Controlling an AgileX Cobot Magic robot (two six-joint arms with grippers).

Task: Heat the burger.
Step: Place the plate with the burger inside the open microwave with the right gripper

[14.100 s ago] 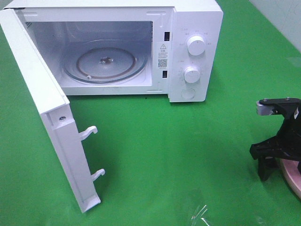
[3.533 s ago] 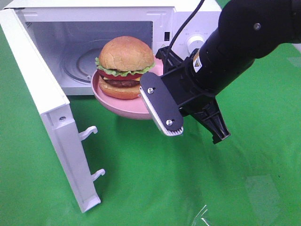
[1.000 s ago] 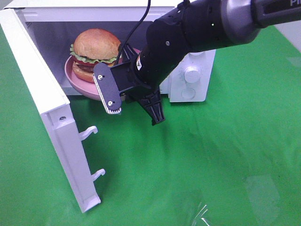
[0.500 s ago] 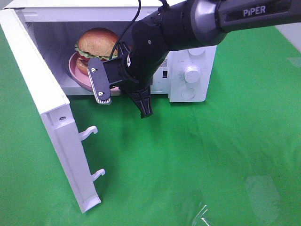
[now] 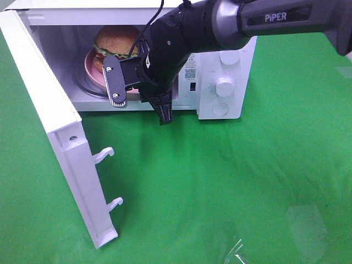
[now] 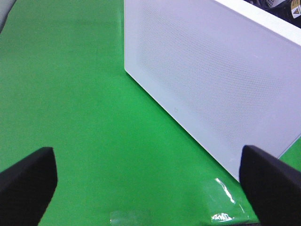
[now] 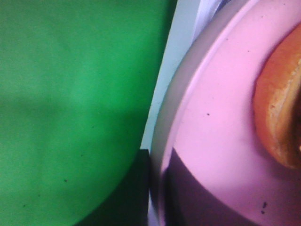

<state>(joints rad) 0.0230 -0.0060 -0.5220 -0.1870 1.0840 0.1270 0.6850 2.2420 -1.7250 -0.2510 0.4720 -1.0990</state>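
Item: heating of the burger, partly done by my reading. The burger with golden-brown bun and green lettuce frill (image 5: 116, 39) sits on a round pink plate (image 5: 89, 65) inside the cavity (image 5: 60, 44) of the white microwave oven with two round knobs (image 5: 242, 66). The plate is past the front sill. I cannot tell whether it rests on the cavity floor or hangs just above it. The right jaws are clenched on the near rim of the plate, as the right wrist view shows, and the black right arm (image 5: 220, 22) reaches in through the opening. The left jaws are released and hold nothing. Their black fingertips (image 6: 26, 183) stand wide apart over the green cloth-covered table (image 5: 247, 181), beside the outer face of the white microwave door (image 5: 55, 126). Left to do, as I judge: set the plate down, let go, back the arm out, close the door, turn the knobs. Edges: the arm passes close to the post between the opening and the control panel, and the bun top is near the cavity roof. The door stands swung fully out to the left, its two white latch hooks (image 5: 104, 155) pointing across the table in front of the oven. Open room: the broad green table in front of the oven gives a free line for backing out. A scrap of clear film (image 5: 236, 250) lies well apart at the near edge.
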